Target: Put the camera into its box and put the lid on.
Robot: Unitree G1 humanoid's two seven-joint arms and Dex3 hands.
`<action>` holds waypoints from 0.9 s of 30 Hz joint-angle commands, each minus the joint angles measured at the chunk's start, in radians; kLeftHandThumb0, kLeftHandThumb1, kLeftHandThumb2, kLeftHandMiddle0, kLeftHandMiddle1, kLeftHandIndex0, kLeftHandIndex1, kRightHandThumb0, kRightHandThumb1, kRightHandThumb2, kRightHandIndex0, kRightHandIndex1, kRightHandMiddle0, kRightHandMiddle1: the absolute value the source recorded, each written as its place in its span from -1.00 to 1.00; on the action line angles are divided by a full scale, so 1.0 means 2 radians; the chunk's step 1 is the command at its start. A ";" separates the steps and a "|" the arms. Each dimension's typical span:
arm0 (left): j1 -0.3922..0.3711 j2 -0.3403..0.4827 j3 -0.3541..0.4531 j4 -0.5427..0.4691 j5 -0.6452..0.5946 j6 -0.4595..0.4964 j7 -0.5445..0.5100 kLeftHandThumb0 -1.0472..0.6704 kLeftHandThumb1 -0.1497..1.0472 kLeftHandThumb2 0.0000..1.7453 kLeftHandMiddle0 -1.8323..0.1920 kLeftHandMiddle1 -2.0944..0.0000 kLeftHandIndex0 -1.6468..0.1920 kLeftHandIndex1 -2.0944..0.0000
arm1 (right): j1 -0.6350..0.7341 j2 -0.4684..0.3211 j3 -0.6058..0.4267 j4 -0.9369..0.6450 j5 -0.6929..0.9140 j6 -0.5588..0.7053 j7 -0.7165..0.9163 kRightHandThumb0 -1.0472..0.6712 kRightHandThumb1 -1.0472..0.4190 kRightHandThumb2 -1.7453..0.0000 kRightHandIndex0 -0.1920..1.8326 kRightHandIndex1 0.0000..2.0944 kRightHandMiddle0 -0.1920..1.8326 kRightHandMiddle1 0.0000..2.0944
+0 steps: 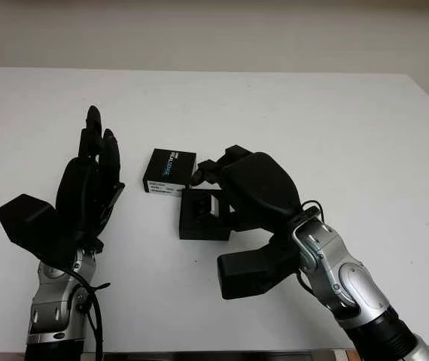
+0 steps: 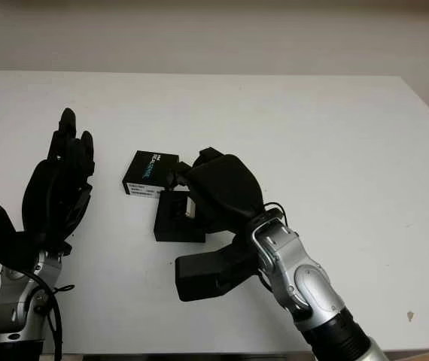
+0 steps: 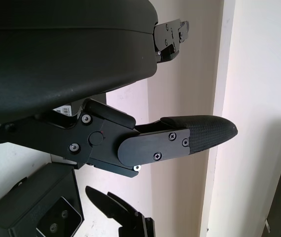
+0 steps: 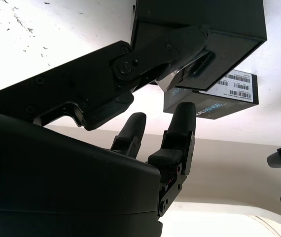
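Observation:
The black box base (image 1: 194, 219) lies open at the table's middle. Its lid (image 1: 169, 171), black with a white label, lies flat just behind it and to the left. My right hand (image 1: 218, 192) is over the base, with the thumb on one side and the fingers curled in from the far side. A silvery camera (image 4: 179, 79) sits unheld at the box's opening. A pale bit of the camera (image 2: 191, 208) shows inside the base. My left hand (image 1: 98, 162) is raised and open, left of the lid, holding nothing.
The white table (image 1: 335, 128) spreads wide behind and to the right. Its near edge (image 1: 199, 352) runs just below both forearms. The lid (image 4: 210, 96) sits close beside the base (image 4: 199, 19) in the right wrist view.

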 commanded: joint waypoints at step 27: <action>-0.002 0.006 0.003 -0.001 0.001 -0.005 -0.006 -0.69 1.00 -0.37 1.00 1.00 1.00 1.00 | -0.006 0.002 0.007 0.002 -0.043 0.024 -0.004 -0.60 -0.78 0.94 -0.50 -0.11 -0.36 -0.22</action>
